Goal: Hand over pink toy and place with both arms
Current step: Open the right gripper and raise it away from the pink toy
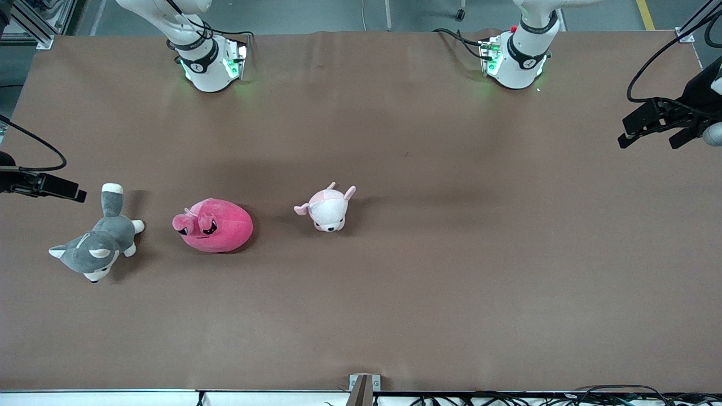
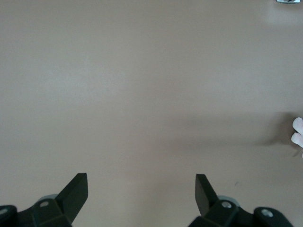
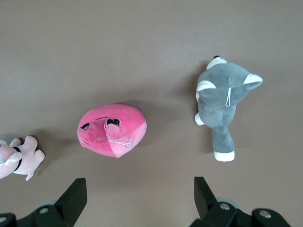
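Note:
The pink toy is a round magenta plush with black sleepy eyes, lying on the brown table toward the right arm's end. It also shows in the right wrist view. My right gripper hangs open and empty over the table's edge at the right arm's end, apart from the toy; its jaws stand wide with bare table between them. My left gripper hangs open and empty over the left arm's end of the table, and its wrist view shows bare table.
A grey-and-white husky plush lies beside the pink toy toward the right arm's end. A small pale pink-and-white plush lies near mid-table. A metal bracket sits at the near table edge.

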{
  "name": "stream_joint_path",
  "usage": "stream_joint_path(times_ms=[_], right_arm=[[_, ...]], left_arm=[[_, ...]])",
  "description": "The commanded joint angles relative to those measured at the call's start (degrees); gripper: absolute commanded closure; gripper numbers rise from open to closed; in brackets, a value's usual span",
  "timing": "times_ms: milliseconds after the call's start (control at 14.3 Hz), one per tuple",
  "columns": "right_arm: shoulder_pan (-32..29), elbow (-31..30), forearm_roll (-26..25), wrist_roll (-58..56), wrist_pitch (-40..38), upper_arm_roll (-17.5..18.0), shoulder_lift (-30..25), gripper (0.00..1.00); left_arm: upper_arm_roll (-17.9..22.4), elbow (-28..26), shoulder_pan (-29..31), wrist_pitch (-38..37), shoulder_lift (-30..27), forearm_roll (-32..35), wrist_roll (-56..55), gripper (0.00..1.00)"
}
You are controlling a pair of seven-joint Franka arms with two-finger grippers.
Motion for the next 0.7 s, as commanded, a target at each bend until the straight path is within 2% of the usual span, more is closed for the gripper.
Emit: stream_joint_path(times_ms=[0, 140, 629], right_arm=[[-0.3, -6.4, -1.6, -1.4, 2.5, 0.2, -6.3, 0.00], [-0.4, -11.6, -1.6, -2.4, 7.5, 0.0, -10.3, 0.00], [-0.5, -14.7, -1.7, -4.4, 8.6, 0.0, -12.3, 0.00]], left_arm=[[3.6, 1.0, -3.4, -0.2, 0.3, 0.6, 0.0, 0.00], [3.6, 1.0, -3.3, -0.2, 0.3, 0.6, 0.0, 0.00], [3.3, 0.9, -2.9, 0.0, 0.3, 0.8, 0.2, 0.00]])
